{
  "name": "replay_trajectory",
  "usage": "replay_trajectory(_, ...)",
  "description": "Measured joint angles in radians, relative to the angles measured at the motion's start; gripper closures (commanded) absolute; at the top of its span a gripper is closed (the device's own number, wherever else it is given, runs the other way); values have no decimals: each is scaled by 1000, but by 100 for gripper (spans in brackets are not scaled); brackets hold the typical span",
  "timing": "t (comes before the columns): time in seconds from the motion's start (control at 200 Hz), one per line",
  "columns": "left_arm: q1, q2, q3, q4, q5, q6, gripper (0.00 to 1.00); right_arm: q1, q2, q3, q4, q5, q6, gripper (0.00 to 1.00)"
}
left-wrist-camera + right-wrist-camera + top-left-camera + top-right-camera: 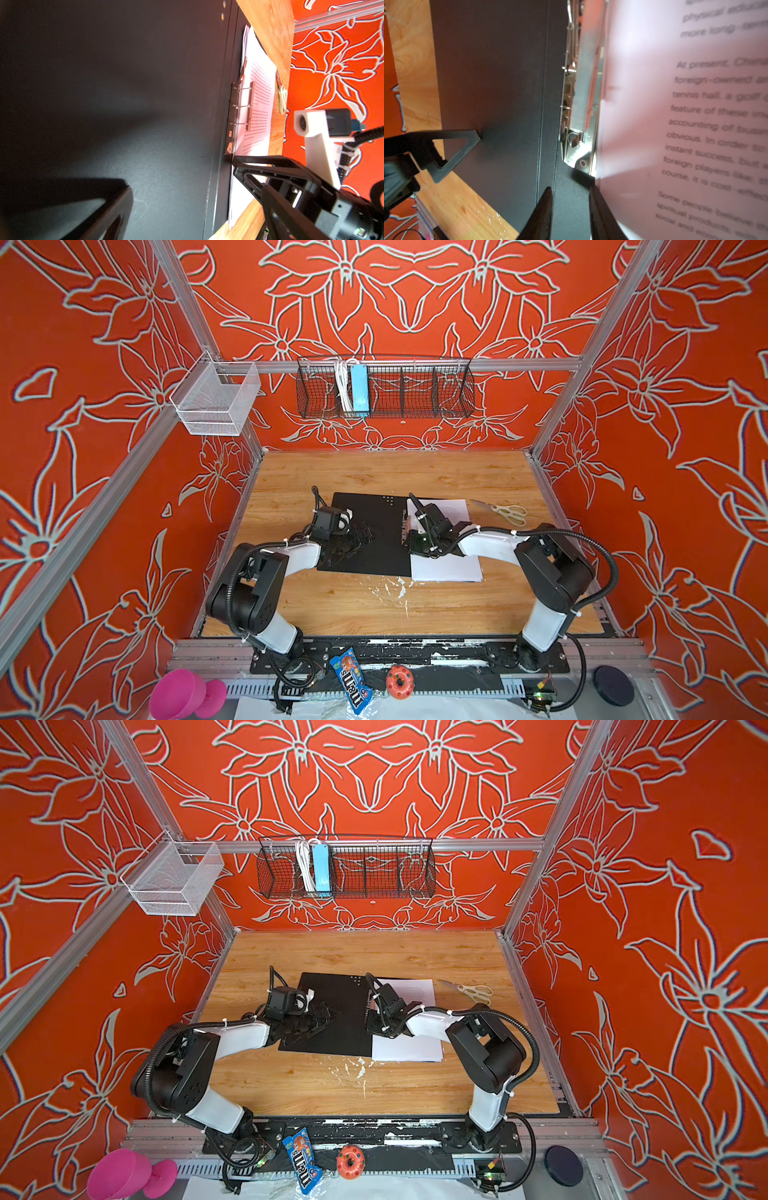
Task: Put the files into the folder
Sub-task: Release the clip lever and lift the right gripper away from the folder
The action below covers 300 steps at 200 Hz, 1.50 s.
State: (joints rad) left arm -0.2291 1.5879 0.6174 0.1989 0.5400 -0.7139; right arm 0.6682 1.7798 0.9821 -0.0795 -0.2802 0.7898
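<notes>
Two grippers are down at the open folder (370,510), which lies flat on the wooden table (374,605) with its matte black inside facing up. The files (449,568) are a squared stack of printed sheets lying on the folder's right half. Their left edge is tucked at the metal spring clamp (243,106) beside the spine.

The right gripper (570,189) is at the near end of that clamp. Its jaws are slightly parted with only bare black board between them, so it grasps nothing. The left gripper (351,541) is spread wide and empty, with one finger (446,153) touching the left flap.

The sheets look seated, so the step in hand is probably securing them and closing the cover. I cannot tell whether the clamp bar is pressing fully on the paper.

- If the bar is not fully down, push it straight down at its middle. A push from the side would skew the stack.
- Lift the right gripper clear of the spine before the flap swings.
- For the fold, the left gripper needs a finger under the flap's far-left edge rather than on top of it. It should carry the flap over in an arc about the spine.
- Holding down the right half of the folder should stop it sliding toward the scissors (505,512), which lie just beyond the sheets' far right corner.
</notes>
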Motion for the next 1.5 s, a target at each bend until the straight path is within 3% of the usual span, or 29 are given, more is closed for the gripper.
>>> replay_trajectory(0.175,0,-3,0,-1,0,0,2,-2,-6,40,5,-58,-34,58)
replay_trajectory(0.38,0,-8,3,-7,-1,2,2,-40,-107,44,-41,-76,-77,33)
replay_trajectory(0.465,0,-8,3,-8,0,5,2,-95,-193,22,-80,-38,-99,20)
replay_trajectory(0.62,0,-7,3,-8,1,11,2,-295,-336,-81,-135,22,-125,9)
replay_trajectory(0.766,0,-6,3,-9,1,13,2,-499,-346,-179,-171,47,-126,6)
replay_trajectory(0.876,0,-2,4,-10,2,16,2,-564,-321,-241,-158,8,-117,6)
replay_trajectory(1.241,1,6,16,-27,5,19,2,-570,-230,-245,-7,-124,-89,10)
replay_trajectory(1.501,3,11,17,-27,12,18,2,-544,-239,-245,-21,-143,-74,10)
